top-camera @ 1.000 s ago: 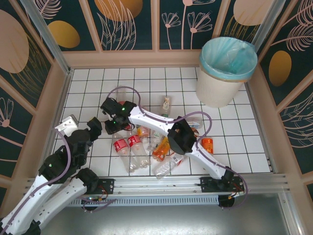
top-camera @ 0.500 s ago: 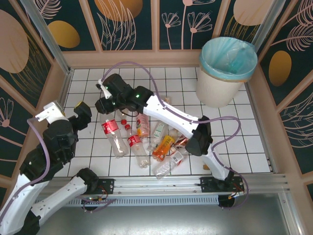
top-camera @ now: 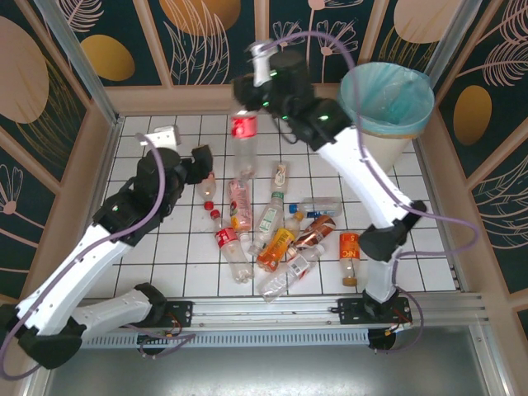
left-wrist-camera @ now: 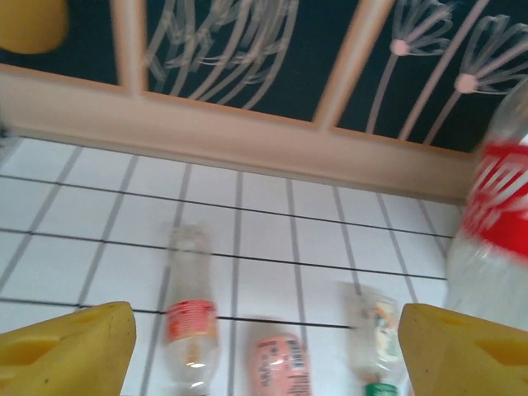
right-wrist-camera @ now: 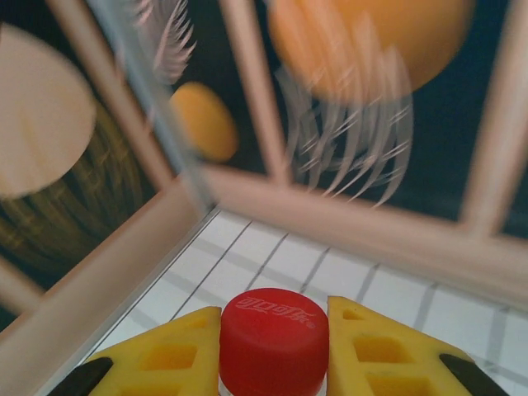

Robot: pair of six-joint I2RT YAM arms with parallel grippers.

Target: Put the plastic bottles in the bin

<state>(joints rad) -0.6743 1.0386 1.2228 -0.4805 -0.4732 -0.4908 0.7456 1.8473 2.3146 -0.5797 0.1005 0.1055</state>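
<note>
Right tool [top-camera: 245,97]: pinching the red-capped bottle [top-camera: 242,144] at its neck. In the right wrist view I see the red cap [right-wrist-camera: 274,334] seated between the two yellow fingers [right-wrist-camera: 165,355]. The bottle hangs cap-up below the tool with its red label near the top. It is lifted clear of the white-tiled worktop [top-camera: 429,247], above the far-middle tiles.

It is still left of the bin [top-camera: 367,153], well apart and not over the opening. The bin stands in the far right corner, with the blue-green liner folded over its rim.

Left tool [top-camera: 200,162]: spread, with nothing between its fingers in the left wrist view. It sits over the left-middle tiles and points toward the far wall. The lifted bottle shows blurred at the right edge of that view.

The other plastic bottles [top-camera: 272,235] lie on their sides in a loose cluster at the worktop's centre. An orange-labelled bottle [top-camera: 350,247] lies a little off to the right of them.
</note>
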